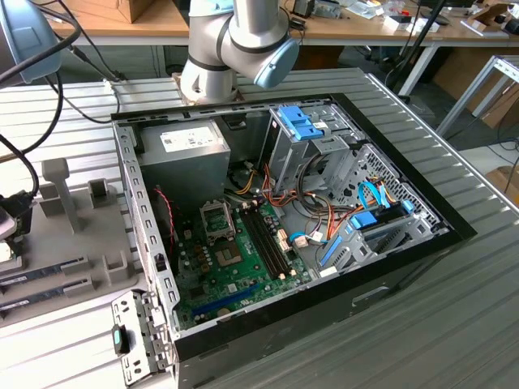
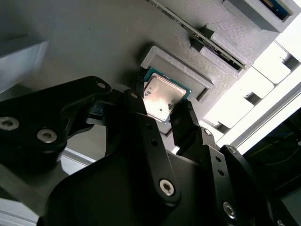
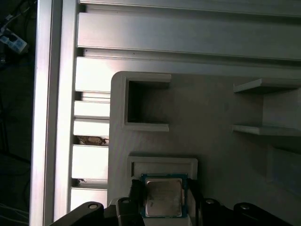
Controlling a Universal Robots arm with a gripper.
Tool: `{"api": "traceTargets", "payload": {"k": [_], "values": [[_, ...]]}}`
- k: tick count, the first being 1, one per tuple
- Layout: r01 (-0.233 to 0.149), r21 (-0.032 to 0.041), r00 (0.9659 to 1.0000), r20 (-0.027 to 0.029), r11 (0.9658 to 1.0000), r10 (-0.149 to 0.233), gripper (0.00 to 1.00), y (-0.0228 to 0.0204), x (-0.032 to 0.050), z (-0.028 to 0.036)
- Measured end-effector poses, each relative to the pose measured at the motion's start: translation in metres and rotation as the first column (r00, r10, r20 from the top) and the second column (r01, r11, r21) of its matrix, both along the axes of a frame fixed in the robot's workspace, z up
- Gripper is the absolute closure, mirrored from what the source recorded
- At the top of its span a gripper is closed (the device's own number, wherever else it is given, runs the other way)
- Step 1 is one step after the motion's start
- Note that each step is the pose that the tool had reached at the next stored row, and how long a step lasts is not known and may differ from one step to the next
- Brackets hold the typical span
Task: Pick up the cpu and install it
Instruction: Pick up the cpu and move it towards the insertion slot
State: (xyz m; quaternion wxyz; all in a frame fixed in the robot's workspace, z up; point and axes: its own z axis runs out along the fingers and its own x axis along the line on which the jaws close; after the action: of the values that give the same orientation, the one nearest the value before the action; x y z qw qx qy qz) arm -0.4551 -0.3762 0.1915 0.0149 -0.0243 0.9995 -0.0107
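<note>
The cpu [image 2: 162,94] is a small square chip with a shiny metal top and a thin green rim. In both wrist views it sits between my two black fingers, in the shallow pocket [image 2: 176,70] of a grey holder plate. My gripper [image 2: 159,102] is shut on the cpu [image 3: 163,197], with a finger [image 3: 135,189] pressed against each of two opposite edges. In the exterior view the open computer case [image 1: 405,251] holds the green motherboard [image 1: 235,271], whose cpu socket [image 1: 217,220] stands open and bare.
The grey holder plate [image 1: 73,243] lies on the slatted metal table at the exterior view's left, with upright posts and memory sticks [image 1: 40,275] in slots. Inside the case are a power-supply box [image 1: 190,158], drive cages [image 1: 312,138] and loose cables [image 1: 324,219]. The arm's base [image 1: 211,77] stands behind the case.
</note>
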Motion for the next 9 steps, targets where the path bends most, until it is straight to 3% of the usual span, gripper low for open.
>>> {"api": "traceTargets", "payload": {"k": [9], "values": [[0.0,0.0,1.0,0.0,1.0,0.0,0.53,0.0,0.0,0.0051]]}}
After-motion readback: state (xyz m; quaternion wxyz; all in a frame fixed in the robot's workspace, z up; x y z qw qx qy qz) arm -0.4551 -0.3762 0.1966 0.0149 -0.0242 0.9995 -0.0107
